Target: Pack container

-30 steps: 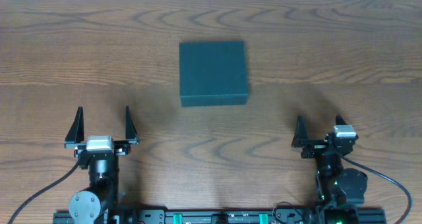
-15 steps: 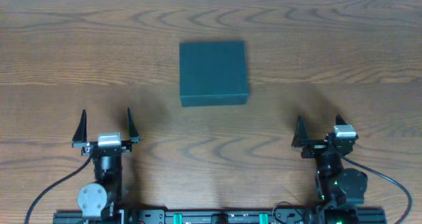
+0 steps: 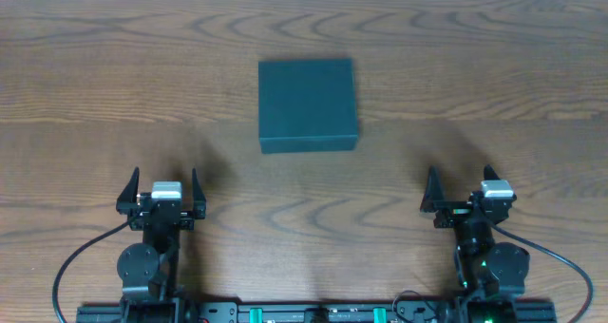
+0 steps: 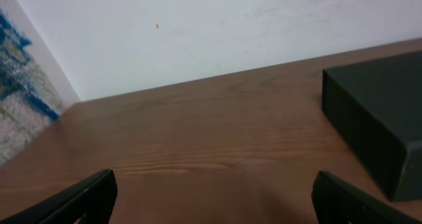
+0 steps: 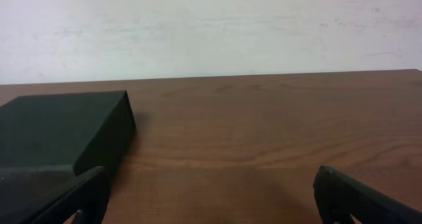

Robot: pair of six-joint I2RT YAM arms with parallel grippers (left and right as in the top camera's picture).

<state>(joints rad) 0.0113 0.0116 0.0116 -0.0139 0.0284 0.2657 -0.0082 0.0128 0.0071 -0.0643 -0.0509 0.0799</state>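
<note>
The container [image 3: 308, 104] is a dark teal-black box, lid shut, lying flat at the middle of the wooden table. It shows at the right edge of the left wrist view [image 4: 379, 122] and at the left of the right wrist view [image 5: 59, 135]. My left gripper [image 3: 163, 184] is open and empty near the front left edge, well short of the box. My right gripper [image 3: 461, 182] is open and empty at the front right, also apart from the box.
The brown wooden table [image 3: 475, 76] reaches a white wall [image 5: 211, 26] at the back. A blue and white patterned surface [image 4: 20, 99] shows at the far left in the left wrist view.
My left gripper has drawn back toward the front edge and a little right, and looks narrower. The right gripper and the box have not moved.
</note>
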